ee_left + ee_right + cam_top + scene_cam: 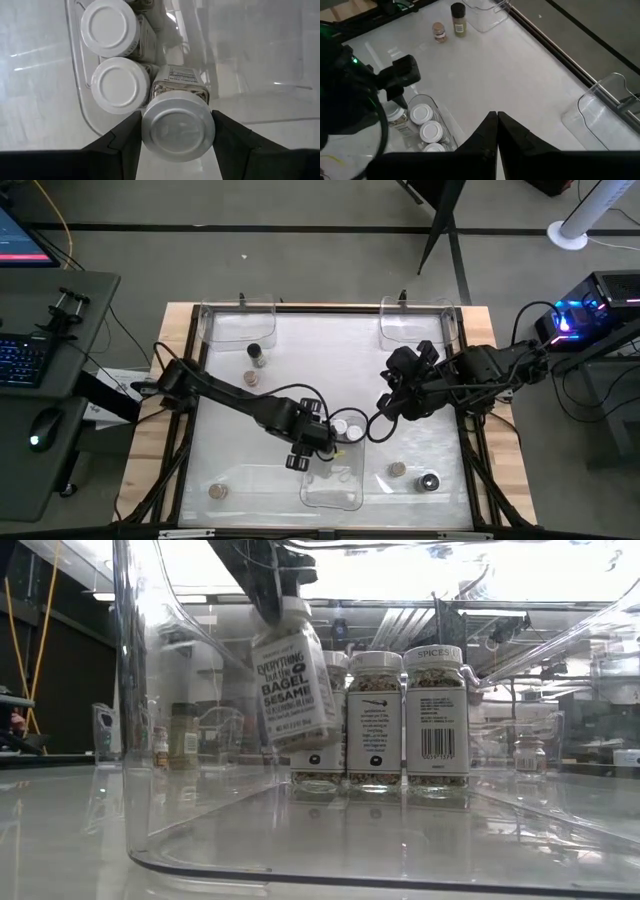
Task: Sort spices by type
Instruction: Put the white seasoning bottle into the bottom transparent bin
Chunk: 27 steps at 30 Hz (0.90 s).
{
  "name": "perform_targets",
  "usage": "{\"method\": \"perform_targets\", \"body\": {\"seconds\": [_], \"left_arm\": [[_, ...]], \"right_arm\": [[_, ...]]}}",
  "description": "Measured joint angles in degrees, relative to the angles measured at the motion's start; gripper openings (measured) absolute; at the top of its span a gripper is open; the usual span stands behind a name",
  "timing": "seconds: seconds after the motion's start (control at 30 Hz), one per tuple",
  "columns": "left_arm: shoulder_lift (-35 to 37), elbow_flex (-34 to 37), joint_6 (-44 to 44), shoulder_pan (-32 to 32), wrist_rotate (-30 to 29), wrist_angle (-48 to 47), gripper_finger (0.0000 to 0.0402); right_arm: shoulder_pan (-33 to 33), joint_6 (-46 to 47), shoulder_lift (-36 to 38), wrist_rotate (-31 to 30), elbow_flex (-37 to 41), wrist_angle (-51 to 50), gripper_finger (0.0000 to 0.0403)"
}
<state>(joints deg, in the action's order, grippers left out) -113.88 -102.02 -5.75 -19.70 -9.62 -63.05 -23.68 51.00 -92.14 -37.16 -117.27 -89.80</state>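
A clear tray lies near the table's front edge at the middle, and three white-capped spice jars stand in it in a row. My left gripper is above the tray, shut on a fourth white-capped jar labelled bagel sesame, beside that row. Two of the standing jars' caps show in the left wrist view. My right gripper hangs shut and empty above the table's middle, right of the tray. My left gripper pinches the jar's white cap between its two fingers, one on each side. The fingers come from above, pointing steeply down. The jar hangs tilted below them, its base clear of the tray floor, close beside the nearest standing jar.
A dark-capped jar and a tan-capped jar stand at the far left. A tan-capped jar is at the near left; another and a dark jar are at the near right. Clear trays sit at the far left and far right.
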Motion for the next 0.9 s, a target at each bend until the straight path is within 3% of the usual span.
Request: {"method": "perform_targets", "body": {"seconds": [0.43,0.77,0.9], "left_arm": [[-0.93,0.02,0.43,0.13,0.02,0.46,0.0186],[-0.9,0.02,0.47,0.17,0.53,1.51,0.0264],[-0.9,0.02,0.45,0.2,0.72,1.66,0.0276]], "right_arm": [[-0.02,0.21,-0.02,0.6,0.0,0.41,0.0],[-0.02,0.22,-0.02,0.58,0.0,0.46,0.0],[-0.02,0.22,-0.02,0.58,0.0,0.46,0.0]]}}
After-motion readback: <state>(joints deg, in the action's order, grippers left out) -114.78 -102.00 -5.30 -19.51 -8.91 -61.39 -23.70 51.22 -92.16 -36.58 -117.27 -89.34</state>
